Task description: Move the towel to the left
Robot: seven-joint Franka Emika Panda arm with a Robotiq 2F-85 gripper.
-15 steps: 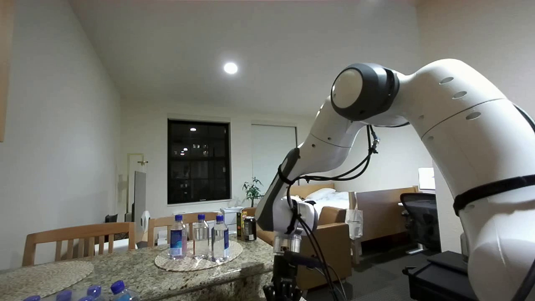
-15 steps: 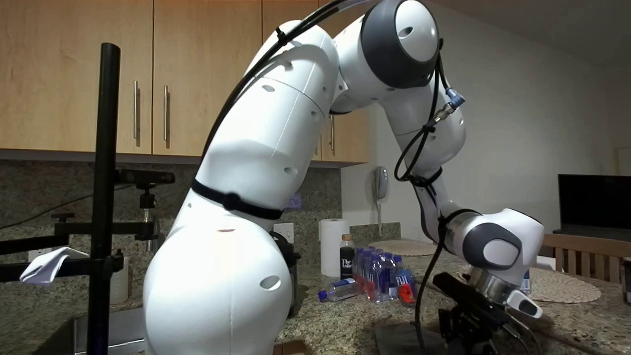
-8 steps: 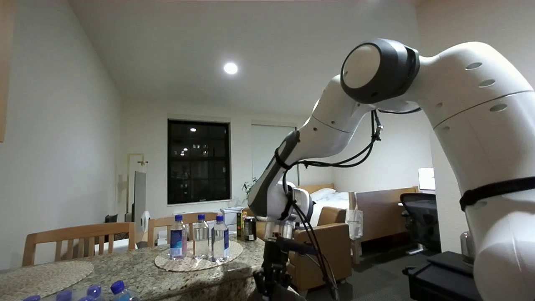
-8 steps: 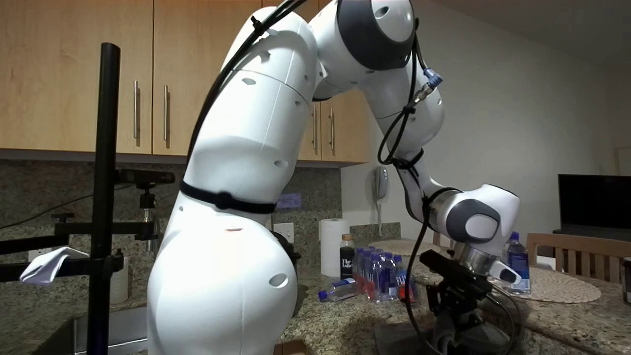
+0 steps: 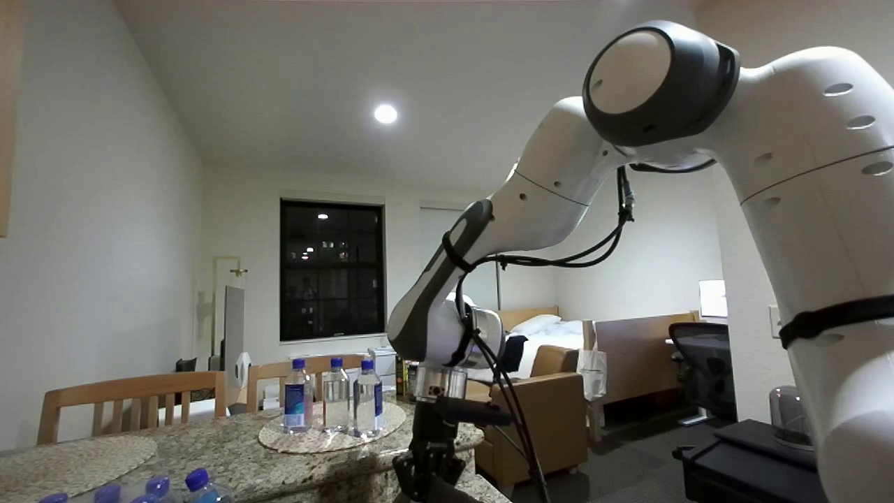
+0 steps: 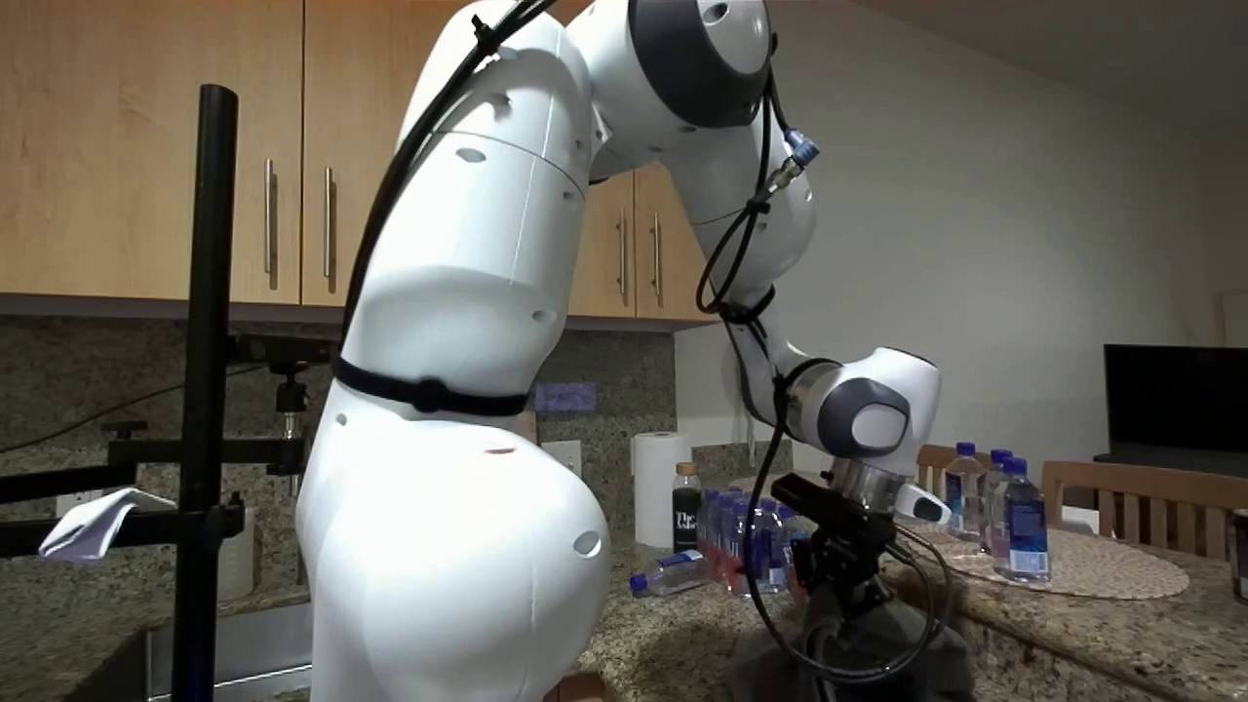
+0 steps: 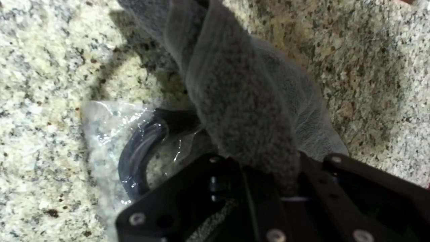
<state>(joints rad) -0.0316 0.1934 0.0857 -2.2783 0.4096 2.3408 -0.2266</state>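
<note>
The grey towel (image 7: pixel 238 94) is bunched between the gripper's fingers in the wrist view and hangs away in folds over the granite counter. My gripper (image 7: pixel 268 168) is shut on it. In an exterior view the gripper (image 6: pixel 840 580) points down, with the towel (image 6: pixel 916 648) draping below it. In an exterior view the gripper (image 5: pixel 427 464) is at the bottom edge and only a little of the towel (image 5: pixel 447 492) shows. The towel's lower end is out of view, so I cannot tell whether it touches the counter.
A clear plastic bag with a dark curved item (image 7: pixel 132 161) lies on the counter beside the towel. Several water bottles (image 6: pixel 746 541) stand behind the arm. More bottles (image 5: pixel 335 398) stand on a round placemat (image 5: pixel 279 440) on the raised counter (image 5: pixel 230 457). A paper towel roll (image 6: pixel 658 487) stands at the back.
The arm has risen and swung, moving the gripper left in both exterior views. The towel has come along in the gripper and hangs in sight below it.
</note>
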